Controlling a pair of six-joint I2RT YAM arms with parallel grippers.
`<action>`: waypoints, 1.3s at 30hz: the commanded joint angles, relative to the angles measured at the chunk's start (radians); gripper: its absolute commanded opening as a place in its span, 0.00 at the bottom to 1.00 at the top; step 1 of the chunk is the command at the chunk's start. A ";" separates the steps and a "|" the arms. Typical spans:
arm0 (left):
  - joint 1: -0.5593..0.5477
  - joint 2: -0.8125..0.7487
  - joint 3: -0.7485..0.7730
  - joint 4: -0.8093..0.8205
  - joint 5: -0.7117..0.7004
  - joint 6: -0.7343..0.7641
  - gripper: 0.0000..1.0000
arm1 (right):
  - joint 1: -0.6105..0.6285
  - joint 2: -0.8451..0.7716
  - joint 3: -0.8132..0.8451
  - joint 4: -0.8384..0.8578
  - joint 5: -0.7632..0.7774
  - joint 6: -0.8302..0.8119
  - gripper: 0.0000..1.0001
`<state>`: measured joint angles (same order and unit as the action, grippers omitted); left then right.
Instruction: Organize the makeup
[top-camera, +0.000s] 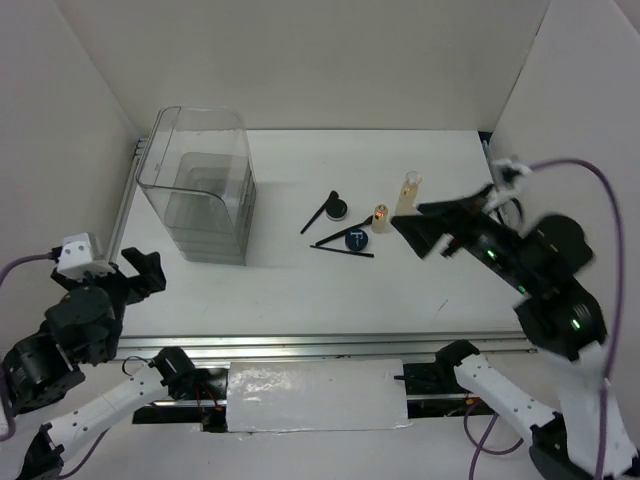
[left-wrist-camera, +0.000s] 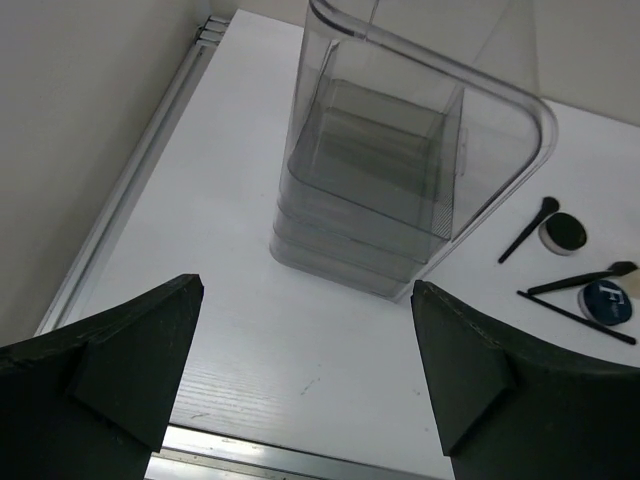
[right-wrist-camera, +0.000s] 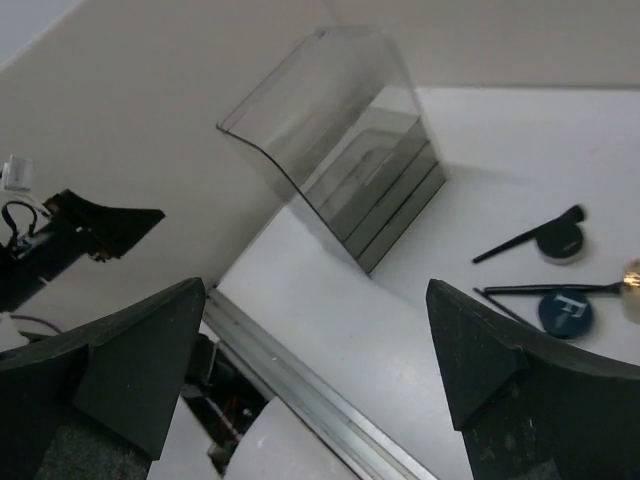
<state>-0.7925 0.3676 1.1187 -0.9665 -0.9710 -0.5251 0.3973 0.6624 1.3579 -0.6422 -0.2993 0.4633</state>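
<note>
The left gripper (left-wrist-camera: 310, 375) and right gripper (right-wrist-camera: 315, 380) both gape wide, holding nothing. Right of the clear box (top-camera: 200, 190) sit the tall bottle (top-camera: 410, 190), amber bottle (top-camera: 381, 216), 2 compacts (top-camera: 357, 239) and 3 brushes (top-camera: 342, 250). The tall bottle looks light, slick and tippy, so grip it low on the body.

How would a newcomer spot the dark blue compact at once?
From the big clear plastic box on the left, look right to the makeup cluster. The dark blue compact is the nearer of its two round discs, between two thin black brushes. Unlike the black compact behind it, its lid bears a white mark.
</note>
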 joint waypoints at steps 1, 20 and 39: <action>-0.001 0.001 -0.059 0.117 -0.093 -0.005 0.99 | 0.092 0.220 -0.066 0.292 -0.062 0.100 1.00; -0.007 -0.056 -0.149 0.164 -0.124 -0.021 1.00 | 0.299 1.293 -0.046 1.334 0.072 0.586 0.68; -0.010 -0.050 -0.166 0.198 -0.086 0.013 0.99 | 0.298 1.602 0.200 1.507 -0.057 0.680 0.42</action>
<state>-0.7975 0.3183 0.9546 -0.8192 -1.0531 -0.5308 0.6914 2.2326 1.4891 0.7998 -0.3164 1.1351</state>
